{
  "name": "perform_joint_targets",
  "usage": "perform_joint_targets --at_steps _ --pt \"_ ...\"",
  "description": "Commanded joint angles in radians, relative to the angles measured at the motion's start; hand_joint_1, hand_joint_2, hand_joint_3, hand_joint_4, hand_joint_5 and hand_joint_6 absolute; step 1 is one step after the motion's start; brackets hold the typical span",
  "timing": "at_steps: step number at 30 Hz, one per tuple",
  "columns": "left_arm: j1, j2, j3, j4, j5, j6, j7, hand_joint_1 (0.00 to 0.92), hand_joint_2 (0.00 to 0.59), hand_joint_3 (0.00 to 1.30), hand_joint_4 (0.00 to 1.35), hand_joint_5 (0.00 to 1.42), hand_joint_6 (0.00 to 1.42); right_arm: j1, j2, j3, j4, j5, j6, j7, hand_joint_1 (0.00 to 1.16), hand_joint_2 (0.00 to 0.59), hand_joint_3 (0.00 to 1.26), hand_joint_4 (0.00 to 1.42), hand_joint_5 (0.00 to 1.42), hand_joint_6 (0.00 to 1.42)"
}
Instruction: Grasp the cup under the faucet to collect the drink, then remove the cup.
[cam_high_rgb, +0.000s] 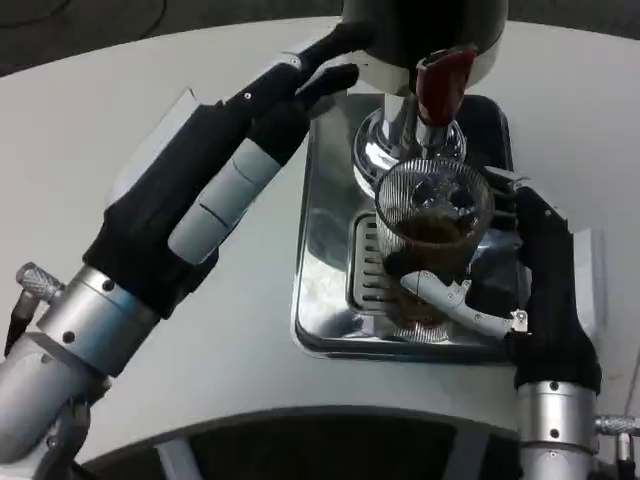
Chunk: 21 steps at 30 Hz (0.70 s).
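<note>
The right hand (500, 290) grips the cup (432, 235), fingers wrapped round its lower half. The cup stands upright over the grille of the steel drip tray (325, 300), directly below the faucet (440, 85) with its red handle, and holds dark drink in its lower part. The left hand (235, 150), at ten o'clock from the cup, reaches toward the dispenser (400, 25), fingers extended and holding nothing; fingertips lie near its head.

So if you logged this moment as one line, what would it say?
right hand: grips cup | cup: under faucet, dark drink inside, over tray | left hand: fingertips at dispenser head, holds nothing
</note>
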Motion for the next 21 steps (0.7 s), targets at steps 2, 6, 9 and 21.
perform_joint_targets --at_steps 2,6,9,21 --pt "0.088 0.027 0.020 -0.062 0.022 -0.022 -0.002 0.024 0.095 0.17 0.00 0.09 0.06 0.025 0.007 0.002 -0.064 0.000 -0.009 0.009 1.00 0.116 0.80 0.83 1.02 0.97" --pt "0.161 0.035 0.029 -0.101 0.035 -0.045 -0.003 0.024 0.095 0.17 0.00 0.09 0.06 0.043 0.005 -0.001 -0.089 0.004 -0.009 0.022 1.00 0.116 0.80 0.83 1.02 0.97" --pt "0.213 0.036 0.036 -0.121 0.046 -0.071 -0.004 0.024 0.095 0.18 0.00 0.09 0.06 0.055 0.003 -0.005 -0.106 0.008 -0.009 0.031 1.00 0.116 0.80 0.83 1.02 0.97" --pt "0.410 0.060 0.060 -0.174 0.063 -0.192 -0.033 0.036 0.093 0.19 0.00 0.09 0.06 0.122 -0.043 -0.052 -0.186 0.062 -0.026 0.116 1.00 0.116 0.80 0.83 1.02 0.97"
